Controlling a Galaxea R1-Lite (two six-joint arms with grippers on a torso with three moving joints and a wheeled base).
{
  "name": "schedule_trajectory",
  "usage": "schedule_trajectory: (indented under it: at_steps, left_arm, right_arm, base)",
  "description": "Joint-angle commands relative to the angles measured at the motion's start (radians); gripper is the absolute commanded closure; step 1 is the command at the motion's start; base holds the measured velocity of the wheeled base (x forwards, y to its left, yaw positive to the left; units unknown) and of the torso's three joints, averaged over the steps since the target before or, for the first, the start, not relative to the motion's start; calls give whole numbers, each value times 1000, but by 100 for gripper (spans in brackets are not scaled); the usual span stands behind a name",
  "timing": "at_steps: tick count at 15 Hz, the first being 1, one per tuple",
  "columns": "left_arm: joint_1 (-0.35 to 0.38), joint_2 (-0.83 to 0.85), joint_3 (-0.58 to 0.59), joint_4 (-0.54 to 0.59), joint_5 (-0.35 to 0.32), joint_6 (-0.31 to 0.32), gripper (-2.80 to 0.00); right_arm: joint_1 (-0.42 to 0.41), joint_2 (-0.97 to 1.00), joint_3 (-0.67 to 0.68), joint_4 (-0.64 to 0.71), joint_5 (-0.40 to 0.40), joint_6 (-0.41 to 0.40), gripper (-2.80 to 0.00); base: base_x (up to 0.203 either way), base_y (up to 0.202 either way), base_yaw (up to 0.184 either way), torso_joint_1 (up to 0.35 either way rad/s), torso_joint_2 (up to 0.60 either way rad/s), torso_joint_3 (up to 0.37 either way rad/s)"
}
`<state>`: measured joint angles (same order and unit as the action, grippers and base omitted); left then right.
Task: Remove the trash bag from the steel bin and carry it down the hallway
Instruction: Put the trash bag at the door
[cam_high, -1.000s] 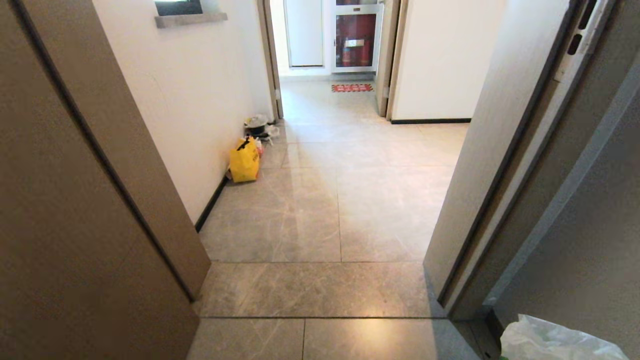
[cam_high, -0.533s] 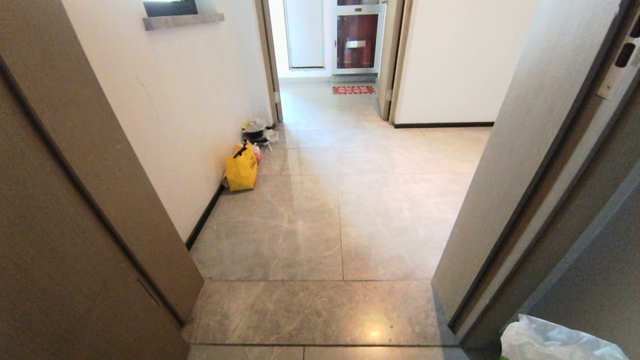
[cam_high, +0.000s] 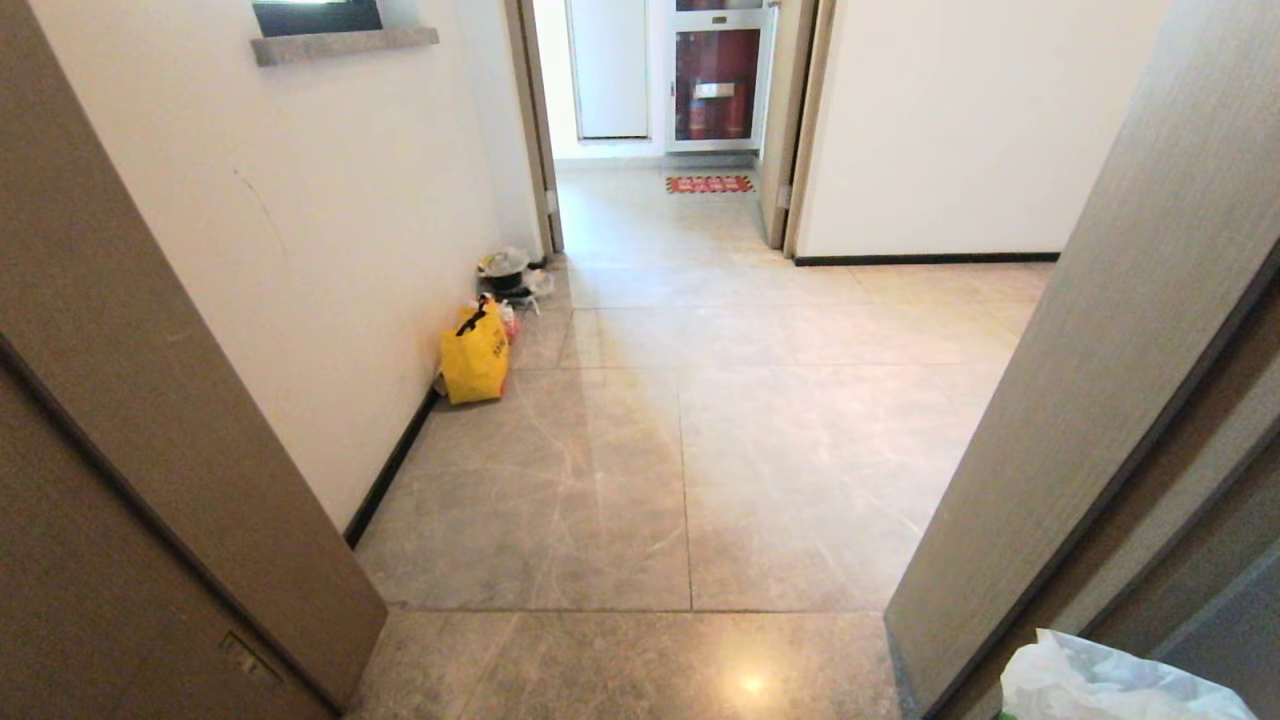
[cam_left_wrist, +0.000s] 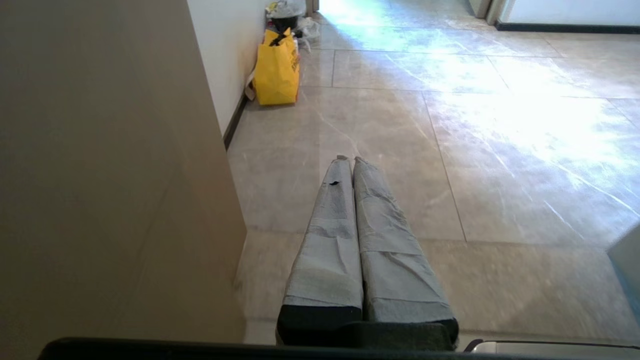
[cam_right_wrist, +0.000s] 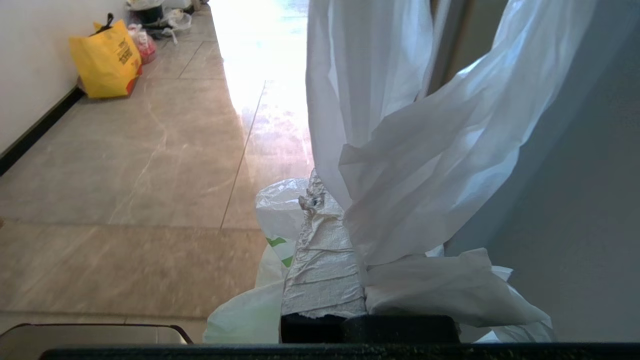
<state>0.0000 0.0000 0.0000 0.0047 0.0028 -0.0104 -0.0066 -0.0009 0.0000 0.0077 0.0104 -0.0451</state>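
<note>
Nearest: my right gripper (cam_right_wrist: 325, 210) pinching thin translucent white plastic trash bag (cam_right_wrist: 400, 150), slack draped over fingers. Left gripper (cam_left_wrist: 350, 165) pressed together, empty. Mid: brown door frame (cam_high: 1080, 400) close beside bag; snag seems possible. Far: glossy grey tiled hallway (cam_high: 700, 420), yellow bag (cam_high: 474, 355) against wall.

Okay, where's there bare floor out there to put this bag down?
Bare grey floor tiles run down the hallway's middle and right, between the door frames. It is crowded along the left wall: the yellow bag with black handles and small clutter behind it.
</note>
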Motion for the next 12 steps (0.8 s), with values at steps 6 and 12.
schedule_trajectory:
  at_steps: [6, 12]
  left_arm:
    - [0, 0, 0, 0, 0, 0, 0]
    - [0, 2, 0, 0, 0, 0, 0]
  right_arm:
    - [0, -1, 0, 0, 0, -1, 0]
    - [0, -1, 0, 0, 0, -1, 0]
  base:
    - [194, 0, 0, 3, 3, 2]
    - [193, 0, 1, 4, 1, 3]
